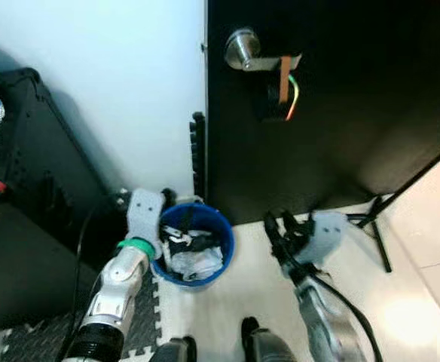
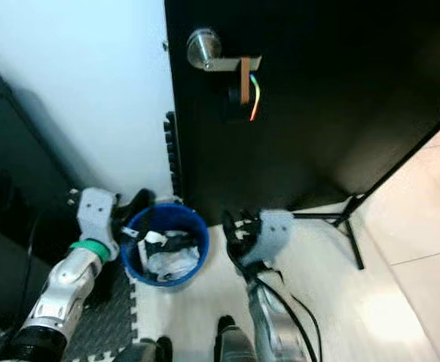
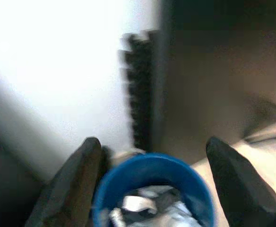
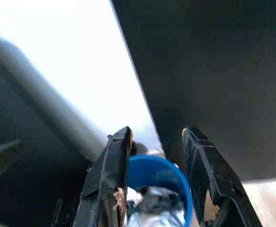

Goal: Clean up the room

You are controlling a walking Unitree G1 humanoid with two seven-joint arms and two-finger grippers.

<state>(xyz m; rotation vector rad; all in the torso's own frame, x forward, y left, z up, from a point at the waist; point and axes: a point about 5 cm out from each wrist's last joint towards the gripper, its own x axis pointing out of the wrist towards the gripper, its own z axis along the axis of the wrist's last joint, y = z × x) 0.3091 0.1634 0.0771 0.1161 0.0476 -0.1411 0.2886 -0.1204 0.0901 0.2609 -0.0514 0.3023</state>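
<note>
A blue round bin (image 1: 228,245) stands on the floor at the foot of a black door, and it holds crumpled white and dark trash (image 1: 194,256). My left gripper (image 1: 146,197) hovers at the bin's left rim. In the left wrist view it (image 3: 152,144) is open, its two black fingers spread wide with the bin (image 3: 152,175) below and between them. My right gripper (image 1: 279,222) hangs just right of the bin, above the pale floor. It (image 4: 158,130) is open and holds nothing, and the bin (image 4: 157,175) lies beyond its fingers.
The black door (image 1: 340,98) with a silver lever handle (image 1: 242,49) rises right behind the bin. A black cabinet (image 1: 24,226) stands on the left. A dark foam mat (image 1: 39,339) covers the floor at lower left. A black stand leg (image 1: 378,226) lies at right.
</note>
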